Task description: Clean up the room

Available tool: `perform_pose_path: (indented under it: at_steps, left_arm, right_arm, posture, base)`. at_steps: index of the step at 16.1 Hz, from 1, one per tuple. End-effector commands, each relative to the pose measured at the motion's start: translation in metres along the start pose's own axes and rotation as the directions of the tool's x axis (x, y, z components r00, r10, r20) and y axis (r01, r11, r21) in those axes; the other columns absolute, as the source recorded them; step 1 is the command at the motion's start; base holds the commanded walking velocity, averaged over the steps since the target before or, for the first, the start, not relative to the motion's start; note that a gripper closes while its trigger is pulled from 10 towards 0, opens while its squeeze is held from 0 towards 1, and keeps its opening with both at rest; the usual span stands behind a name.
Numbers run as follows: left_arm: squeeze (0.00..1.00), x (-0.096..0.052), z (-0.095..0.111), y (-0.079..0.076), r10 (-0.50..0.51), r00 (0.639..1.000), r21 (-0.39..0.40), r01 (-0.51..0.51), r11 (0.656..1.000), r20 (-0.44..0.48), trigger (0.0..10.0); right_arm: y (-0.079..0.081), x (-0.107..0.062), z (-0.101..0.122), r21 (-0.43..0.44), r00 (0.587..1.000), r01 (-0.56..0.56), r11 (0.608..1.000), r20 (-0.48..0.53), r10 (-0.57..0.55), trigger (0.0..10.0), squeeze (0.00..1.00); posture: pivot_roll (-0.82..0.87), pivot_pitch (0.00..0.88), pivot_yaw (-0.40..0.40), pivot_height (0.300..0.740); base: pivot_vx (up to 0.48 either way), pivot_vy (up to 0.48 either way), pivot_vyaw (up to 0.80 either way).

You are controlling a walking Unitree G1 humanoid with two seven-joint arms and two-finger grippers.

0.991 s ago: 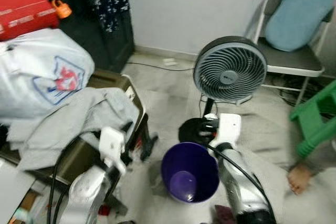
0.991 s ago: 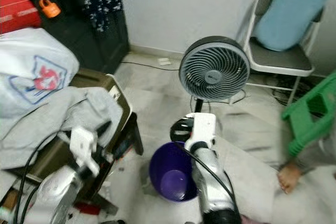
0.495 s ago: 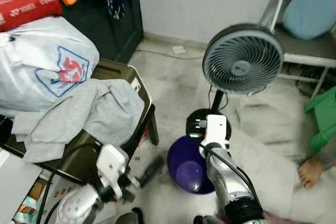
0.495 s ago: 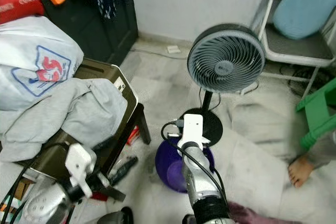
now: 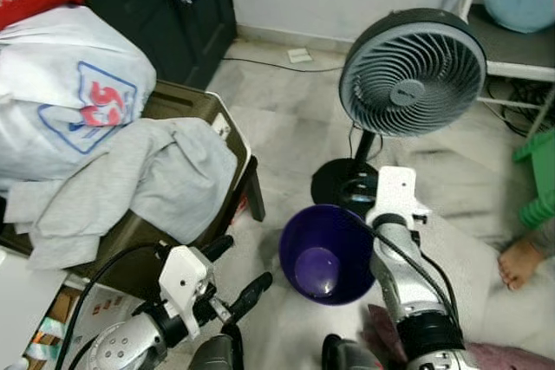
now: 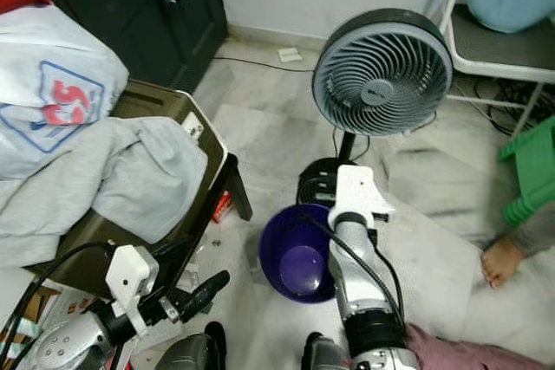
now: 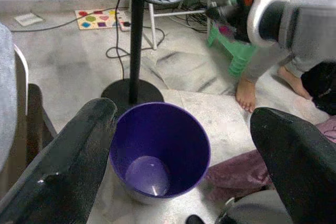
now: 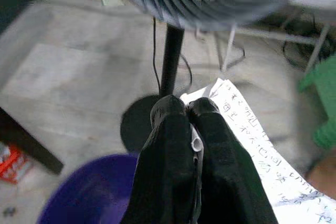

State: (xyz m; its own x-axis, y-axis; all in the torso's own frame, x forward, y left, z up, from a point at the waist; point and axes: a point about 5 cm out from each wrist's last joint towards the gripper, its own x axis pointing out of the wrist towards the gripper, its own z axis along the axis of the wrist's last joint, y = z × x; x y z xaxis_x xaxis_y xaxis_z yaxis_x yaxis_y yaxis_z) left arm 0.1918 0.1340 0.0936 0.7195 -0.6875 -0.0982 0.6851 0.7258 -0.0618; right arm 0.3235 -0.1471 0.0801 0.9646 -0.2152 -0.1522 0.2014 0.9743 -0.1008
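A purple bin stands open on the floor in front of a fan, and its inside looks bare. My right gripper is shut on a white sheet of paper with handwriting; the sheet hangs past the fingers, above the bin's far rim and near the fan's pole. My right arm reaches along the bin's right side. On the bin's left, my left gripper is open with its fingers spread wide, and nothing lies between them. In the left wrist view the bin sits between its fingers.
A grey standing fan has its round base just behind the bin. On the left, a grey garment and a white bag lie on a dark box. At the right are a green stool, a person's foot and maroon cloth.
The camera has tilted and shifted. My left gripper has moved down a little and still hangs well above the floor, left of the bin. My right wrist now stands at the bin's right rim.
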Motion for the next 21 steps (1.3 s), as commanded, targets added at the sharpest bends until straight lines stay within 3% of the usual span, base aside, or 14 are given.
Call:
perform_pose_path:
  at_steps: [1, 5, 13, 21]
  left_arm:
    - [0.0, 0.0, 0.001, -0.002, -0.01, 1.0, -0.008, 0.01, 1.0, -0.008, 10.0]
    - [0.0, 0.0, 0.004, 0.001, 0.033, 0.999, -0.018, -0.032, 0.999, 0.01, 10.0]
    - [0.0, -0.018, 0.016, -0.006, 0.063, 0.998, -0.01, -0.063, 0.998, 0.008, 10.0]
    - [0.0, -0.027, 0.02, -0.006, 0.117, 0.993, -0.027, -0.117, 0.993, -0.013, 10.0]
  right_arm:
    - [0.002, -0.004, -0.013, 0.014, 0.999, 0.003, 1.0, -0.048, -0.002, 10.0, 0.0]
    - [0.008, -0.001, -0.016, 0.056, 0.997, -0.004, 0.998, -0.074, 0.008, 10.0, 0.0]
    - [0.007, -0.007, -0.024, 0.073, 0.994, 0.053, 0.996, -0.101, -0.045, 10.0, 0.0]
    - [0.012, 0.0, 0.0, 0.059, 0.999, 0.039, 0.998, 0.012, -0.04, 10.0, 0.0]
  posture:
    - [0.1, 0.323, 0.069, 0.74]
    - [0.1, 0.335, 0.072, 0.74]
    - [0.16, 0.43, 0.102, 0.74]
    - [0.17, 0.456, 0.113, 0.74]
  base:
    - [0.0, 0.0, 0.0]
    - [0.0, 0.0, 0.0]
    - [0.0, 0.0, 0.0]
    - [0.0, 0.0, 0.0]
